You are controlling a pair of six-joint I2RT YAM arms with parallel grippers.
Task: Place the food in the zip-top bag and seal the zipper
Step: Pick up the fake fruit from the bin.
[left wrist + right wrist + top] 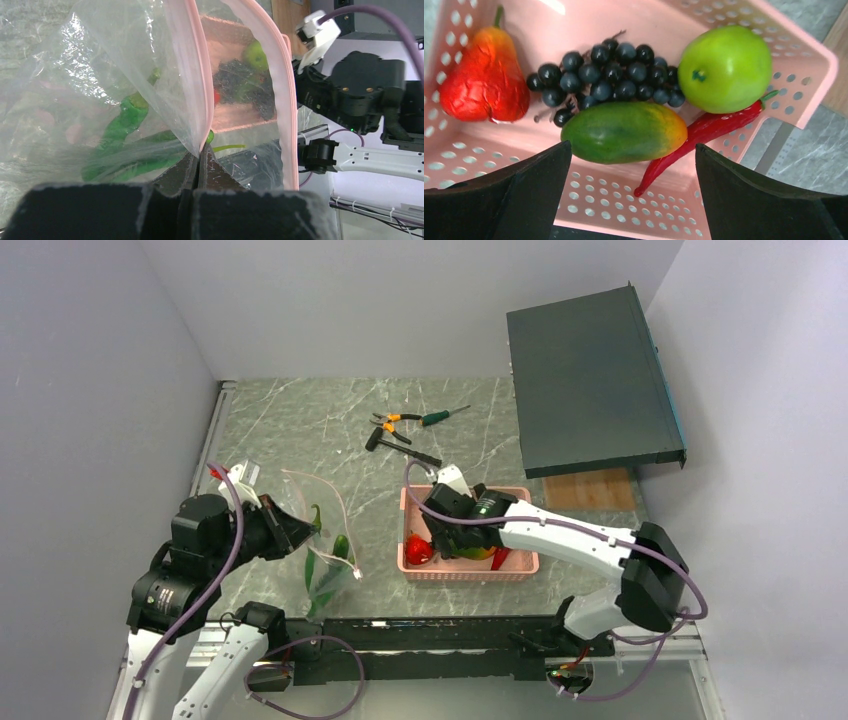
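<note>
The clear zip-top bag (318, 540) lies left of the pink basket (468, 570) with green peppers (341, 546) inside. My left gripper (300, 531) is shut on the bag's pale pink zipper strip (197, 85) and holds the mouth open; the peppers (122, 122) show through the plastic. My right gripper (436, 536) is open over the basket, its fingers (514, 200) wide apart above the green-orange mango (624, 132). Also in the basket are a red chilli (704, 135), a green apple (725, 68), a dark grape bunch (609, 75) and a red fruit (484, 82).
Orange-handled pliers (392, 423), a screwdriver (444, 416) and a dark tool (400, 450) lie on the marble table behind the basket. A dark flat box (590, 380) stands raised at the back right, with a wooden board (590, 490) under it.
</note>
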